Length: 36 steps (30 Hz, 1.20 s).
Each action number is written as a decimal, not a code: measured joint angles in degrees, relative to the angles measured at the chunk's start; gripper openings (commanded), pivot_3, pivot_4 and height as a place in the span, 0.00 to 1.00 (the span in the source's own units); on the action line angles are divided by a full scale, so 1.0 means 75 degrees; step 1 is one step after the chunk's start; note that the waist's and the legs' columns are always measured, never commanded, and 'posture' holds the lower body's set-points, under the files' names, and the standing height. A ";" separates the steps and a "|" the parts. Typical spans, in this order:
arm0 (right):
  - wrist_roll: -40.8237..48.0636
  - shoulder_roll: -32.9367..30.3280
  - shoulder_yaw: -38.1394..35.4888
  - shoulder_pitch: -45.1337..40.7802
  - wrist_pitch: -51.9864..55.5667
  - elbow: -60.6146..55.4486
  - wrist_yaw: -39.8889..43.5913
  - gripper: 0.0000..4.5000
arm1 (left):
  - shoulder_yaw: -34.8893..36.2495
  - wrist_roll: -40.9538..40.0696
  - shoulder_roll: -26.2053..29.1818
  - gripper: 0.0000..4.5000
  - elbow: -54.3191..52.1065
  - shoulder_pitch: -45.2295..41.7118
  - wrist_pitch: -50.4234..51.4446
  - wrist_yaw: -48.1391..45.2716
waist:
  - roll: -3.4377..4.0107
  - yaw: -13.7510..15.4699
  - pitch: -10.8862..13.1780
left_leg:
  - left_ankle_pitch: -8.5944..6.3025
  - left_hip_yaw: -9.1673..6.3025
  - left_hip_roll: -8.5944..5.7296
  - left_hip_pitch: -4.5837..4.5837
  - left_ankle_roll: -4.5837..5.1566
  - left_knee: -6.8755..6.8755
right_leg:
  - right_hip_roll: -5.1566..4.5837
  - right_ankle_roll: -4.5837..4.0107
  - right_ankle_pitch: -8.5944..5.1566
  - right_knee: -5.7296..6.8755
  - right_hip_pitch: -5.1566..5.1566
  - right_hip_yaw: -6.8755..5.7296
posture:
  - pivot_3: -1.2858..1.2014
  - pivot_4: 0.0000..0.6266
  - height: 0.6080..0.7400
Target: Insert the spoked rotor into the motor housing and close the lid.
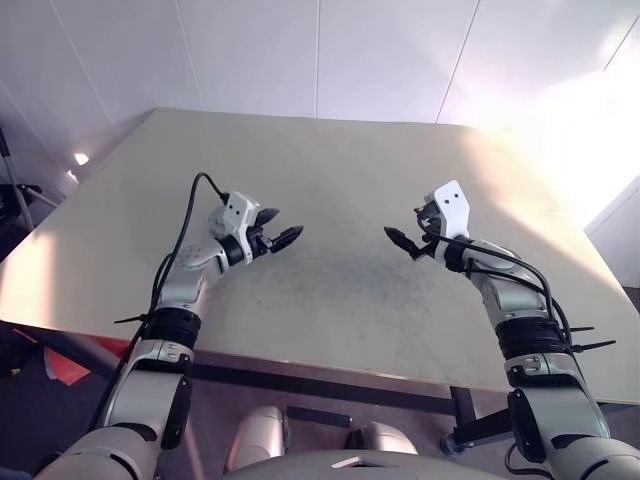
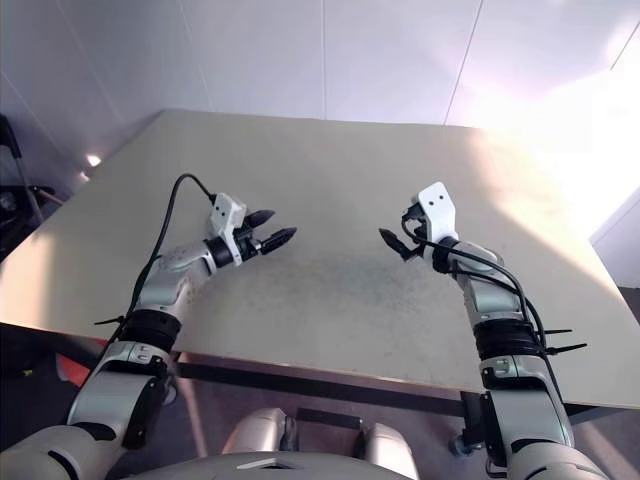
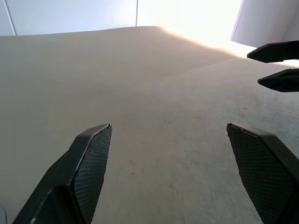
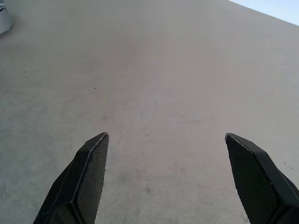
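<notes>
Both arms are out over a pale beige tabletop (image 1: 330,170), one on each side, jaws pointing inward toward each other and well apart.

Left gripper (image 1: 280,228): jaws wide, holding nothing, roughly level above the tabletop and not touching it. A black cable (image 1: 190,215) loops from its wrist back along the forearm. In the left wrist view there is bare surface between its two black fingers (image 3: 88,172), with the right gripper's two fingertips (image 3: 275,51) off to one side, apart from each other.

Right gripper (image 1: 405,232): jaws wide, empty, tipped slightly down toward the tabletop and clear of it. Black cables (image 1: 500,262) run over its forearm, and black ties stick out near the elbow. In the right wrist view the textured fingers (image 4: 88,177) frame plain tabletop with a few small dark specks.

The tabletop between the two grippers has a faint grey scuffed patch (image 1: 350,285). The far right corner is washed out by strong light (image 1: 560,130). White wall panels (image 1: 300,50) stand behind the tabletop. A dark stand (image 1: 12,190) is at the far left, beyond the tabletop's edge, and something red-orange (image 1: 65,365) lies on the floor under the near left edge.

Spoked rotor, motor housing, lid: cannot tell where they are from these views; neither gripper holds or touches any of them.
</notes>
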 measured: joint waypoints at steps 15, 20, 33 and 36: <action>-0.0002 -0.0001 0.0000 0.0010 -0.0039 -0.0001 -0.0064 1.00 | -0.0008 0.0045 -0.0009 0.92 0.0127 -0.0107 -0.0049 -0.0072 | 0.0000 0.0000 0.0000 | 0.0000 0.0000 0.0000 -0.0001 0.0000 0.0000 | 0.0000 0.0000 0.0000 0.0000 -0.0001 0.0000 | 0.52 0.00 1.00; -0.0002 -0.0004 -0.0001 0.0079 -0.0038 -0.0001 -0.0064 1.00 | -0.0009 0.0101 -0.0048 0.92 0.0136 -0.0109 -0.0054 -0.0075 | 0.0000 0.0000 0.0000 | -0.0001 0.0000 0.0000 -0.0001 0.0001 0.0000 | 0.0000 0.0000 0.0000 -0.0001 -0.0001 0.0000 | 0.52 0.00 1.00; -0.0002 -0.0032 -0.0001 0.0123 -0.0036 -0.0002 -0.0065 1.00 | -0.0008 0.0128 -0.0094 0.92 0.0150 -0.0109 -0.0057 -0.0132 | 0.0000 0.0000 0.0000 | -0.0001 0.0000 0.0000 -0.0001 0.0001 0.0000 | 0.0000 0.0000 0.0000 0.0000 -0.0001 0.0000 | 0.52 0.00 1.00; -0.0002 -0.0032 -0.0001 0.0123 -0.0036 -0.0002 -0.0068 1.00 | -0.0008 0.0133 -0.0105 0.92 0.0184 -0.0109 -0.0059 -0.0134 | 0.0000 0.0000 0.0000 | -0.0001 0.0000 0.0000 -0.0001 0.0001 0.0000 | 0.0000 0.0000 0.0000 0.0000 -0.0001 0.0000 | 0.52 0.00 1.00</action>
